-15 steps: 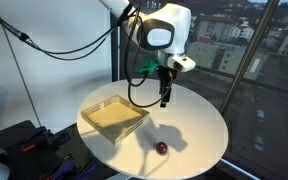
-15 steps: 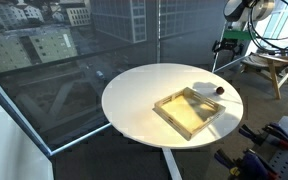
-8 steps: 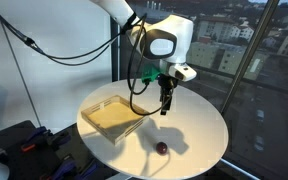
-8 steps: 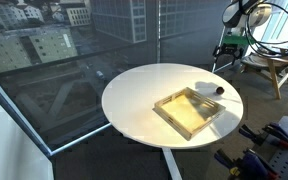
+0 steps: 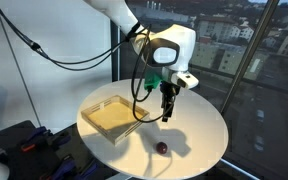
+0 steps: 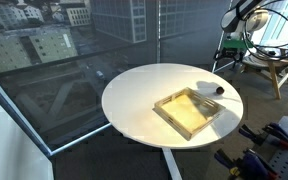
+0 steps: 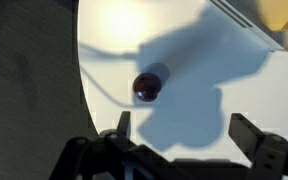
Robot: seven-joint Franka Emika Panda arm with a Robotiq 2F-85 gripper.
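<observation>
In the wrist view the end effector (image 7: 184, 128) stood wide, its two dark fingers (image 7: 123, 122) far apart at the lower edge of the picture and nothing between them. A small dark red ball (image 7: 147, 87) lay on the white surface (image 7: 114, 30) at about 11 o'clock from the gap between the fingers, clear of both and just at the edge of the arm's broad shadow. At 1 o'clock, in the far corner of that view, a corner of the wooden tray (image 7: 287, 18) showed.

In an exterior view the end effector (image 5: 165, 113) hung above the round surface (image 5: 202, 125), pointing down, with the ball (image 5: 162, 148) at 6 o'clock from it, near the table's front edge and apart from the fingertips. The shallow tray (image 5: 112, 116) lay flat at 10 o'clock from the ball, well apart from it, taking up the side of the surface toward 9 o'clock.

In an exterior view from across the room the ball (image 6: 220, 89) sat just beside the far corner of the tray (image 6: 189, 110), at 1 o'clock from it, on the same surface (image 6: 134, 100). Beyond the table stood tall windows (image 6: 74, 50) with city buildings (image 6: 34, 40) outside
</observation>
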